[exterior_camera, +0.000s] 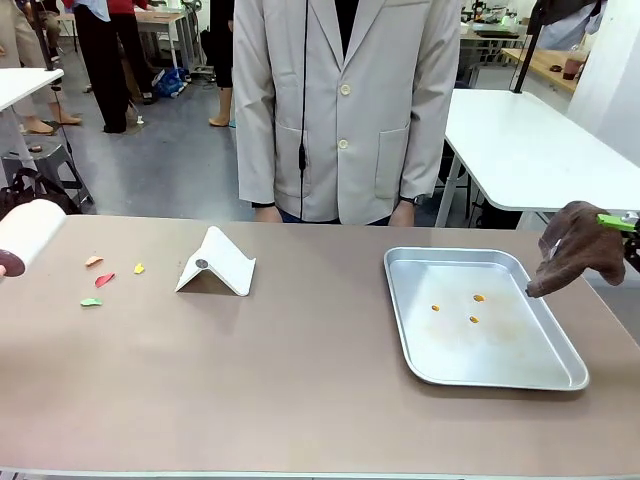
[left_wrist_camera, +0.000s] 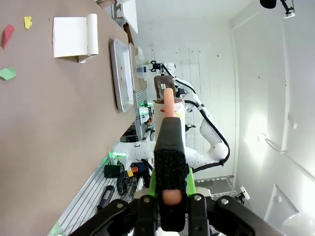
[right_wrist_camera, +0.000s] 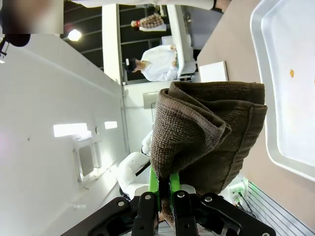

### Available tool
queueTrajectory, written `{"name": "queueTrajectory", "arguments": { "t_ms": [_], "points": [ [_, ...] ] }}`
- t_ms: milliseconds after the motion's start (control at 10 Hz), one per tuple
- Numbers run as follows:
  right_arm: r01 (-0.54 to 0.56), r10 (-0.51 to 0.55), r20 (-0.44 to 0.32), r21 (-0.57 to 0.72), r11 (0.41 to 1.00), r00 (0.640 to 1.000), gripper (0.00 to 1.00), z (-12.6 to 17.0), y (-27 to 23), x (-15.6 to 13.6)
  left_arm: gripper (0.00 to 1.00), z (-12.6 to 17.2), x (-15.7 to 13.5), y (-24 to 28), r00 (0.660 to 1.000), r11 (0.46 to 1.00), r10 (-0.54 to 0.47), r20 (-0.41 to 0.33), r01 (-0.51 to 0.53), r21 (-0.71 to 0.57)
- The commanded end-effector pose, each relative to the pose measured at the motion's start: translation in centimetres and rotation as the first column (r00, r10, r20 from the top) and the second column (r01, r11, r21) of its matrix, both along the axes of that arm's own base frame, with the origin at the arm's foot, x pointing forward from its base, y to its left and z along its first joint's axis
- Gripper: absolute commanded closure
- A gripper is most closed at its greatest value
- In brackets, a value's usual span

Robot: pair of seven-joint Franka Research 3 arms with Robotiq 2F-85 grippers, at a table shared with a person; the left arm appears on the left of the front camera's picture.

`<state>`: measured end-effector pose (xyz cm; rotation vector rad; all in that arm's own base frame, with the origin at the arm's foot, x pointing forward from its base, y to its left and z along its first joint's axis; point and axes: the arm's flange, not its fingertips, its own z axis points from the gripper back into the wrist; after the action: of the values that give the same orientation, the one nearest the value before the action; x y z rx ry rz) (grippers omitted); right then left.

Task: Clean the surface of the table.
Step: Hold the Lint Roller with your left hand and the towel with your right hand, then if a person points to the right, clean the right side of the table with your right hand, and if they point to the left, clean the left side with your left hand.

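Bench [exterior_camera: 300, 390]: large rectangular top, smooth matte taupe-brown, pale edge showing along the near side. Level. Spans the front view from side to side, far edge running straight across mid-picture.

Surface mostly bare and even in colour; no stains or wet patches that can be made out. Left part carries four small coloured scraps [exterior_camera: 104, 279] (orange, red, yellow, green), loosely grouped and apart from one another. A folded white card stand [exterior_camera: 222, 265] sits just right of them. A silver tray [exterior_camera: 500, 362] lies flat on the right part, well apart from the stand, near the right end.

Left wrist view: same brown top along the picture's left side.
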<state>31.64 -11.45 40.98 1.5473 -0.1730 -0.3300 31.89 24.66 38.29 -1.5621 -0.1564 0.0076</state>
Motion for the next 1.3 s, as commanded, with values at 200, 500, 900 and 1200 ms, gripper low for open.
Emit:
{"name": "queueTrajectory", "arguments": {
  "t_ms": [200, 500, 900, 1200],
  "points": [
    [-0.004, 0.004, -0.004, 0.007, 1.000, 1.000, 1.00, 0.19, -0.05, -0.17, 1.00, 0.27, -0.25, 0.25, 1.000, 1.000, -0.008, 0.007, 0.008, -0.012],
    [-0.004, 0.004, -0.004, 0.007, 1.000, 1.000, 1.00, 0.19, -0.05, -0.17, 1.00, 0.27, -0.25, 0.25, 1.000, 1.000, -0.008, 0.007, 0.008, -0.012],
    [-0.004, 0.004, -0.004, 0.007, 1.000, 1.000, 1.00, 0.19, -0.05, -0.17, 1.00, 0.27, -0.25, 0.25, 1.000, 1.000, -0.008, 0.007, 0.008, -0.012],
    [-0.004, 0.004, -0.004, 0.007, 1.000, 1.000, 1.00, 0.19, -0.05, -0.17, 1.00, 0.27, -0.25, 0.25, 1.000, 1.000, -0.008, 0.007, 0.008, -0.012]
  ]
}}
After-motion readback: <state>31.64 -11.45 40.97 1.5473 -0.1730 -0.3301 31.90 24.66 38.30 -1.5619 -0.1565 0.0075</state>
